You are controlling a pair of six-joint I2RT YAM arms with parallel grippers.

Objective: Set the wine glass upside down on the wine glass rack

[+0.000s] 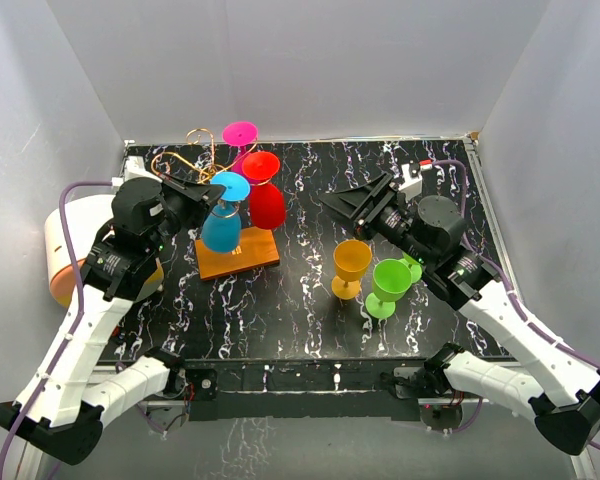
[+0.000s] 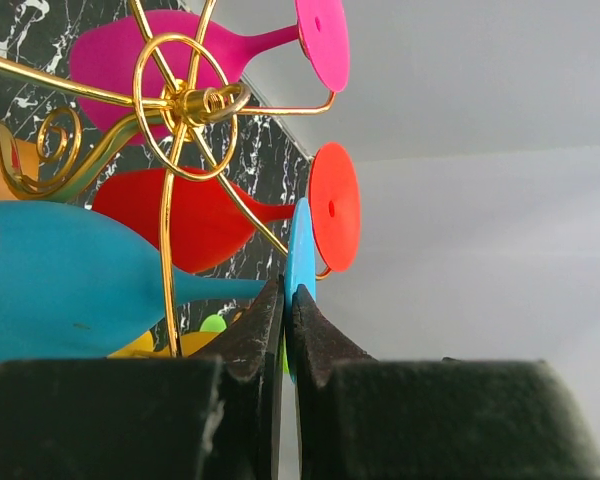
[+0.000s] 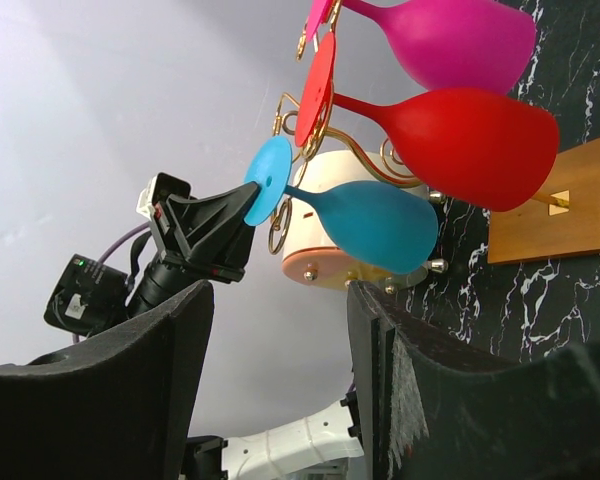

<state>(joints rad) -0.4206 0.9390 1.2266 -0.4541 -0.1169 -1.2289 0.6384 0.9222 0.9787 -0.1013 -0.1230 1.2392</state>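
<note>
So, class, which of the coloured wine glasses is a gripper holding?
The blue plastic wine glass, inverted at the gold wire rack; the left gripper pinches its foot.

Blue glass inv. at gold rack

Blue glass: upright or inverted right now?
Inverted. The blue glass has its foot on top and its bowl below, at the rack. The left hand is shut on the foot.

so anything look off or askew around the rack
Nothing looks damaged or spilled. The only odd one is the blue glass, inverted at the rack with its foot pinched in the left tool.
</note>
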